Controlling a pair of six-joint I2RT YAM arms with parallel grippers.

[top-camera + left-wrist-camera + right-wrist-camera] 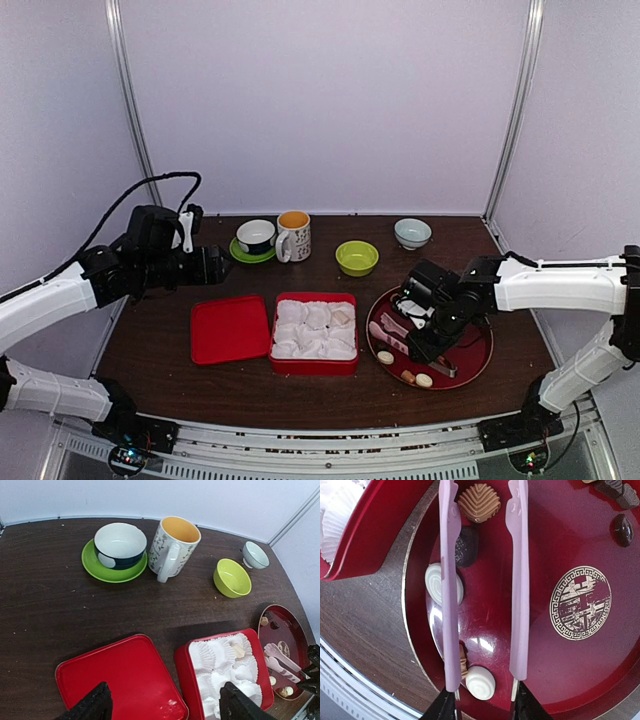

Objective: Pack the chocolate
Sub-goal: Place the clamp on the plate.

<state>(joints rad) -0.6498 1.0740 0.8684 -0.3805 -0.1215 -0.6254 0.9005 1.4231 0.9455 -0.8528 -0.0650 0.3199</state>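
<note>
Several small chocolates lie on the dark red oval tray (580,680): a tan ridged one (479,502), a dark one (466,545) and a white swirled one (481,682). My right gripper (482,707) holds the pink-handled tongs (519,580), whose arms stand apart over the tray with the ridged piece near their tips. The red box (313,368) holds white paper cups, and one cream chocolate (239,651) sits in a cup. My left gripper (165,697) hangs open above the left side of the table.
Along the back stand a cup on a green saucer (255,240), a flowered mug (293,236), a green bowl (357,258) and a pale bowl (412,233). The lid (229,328) lies flat left of the box.
</note>
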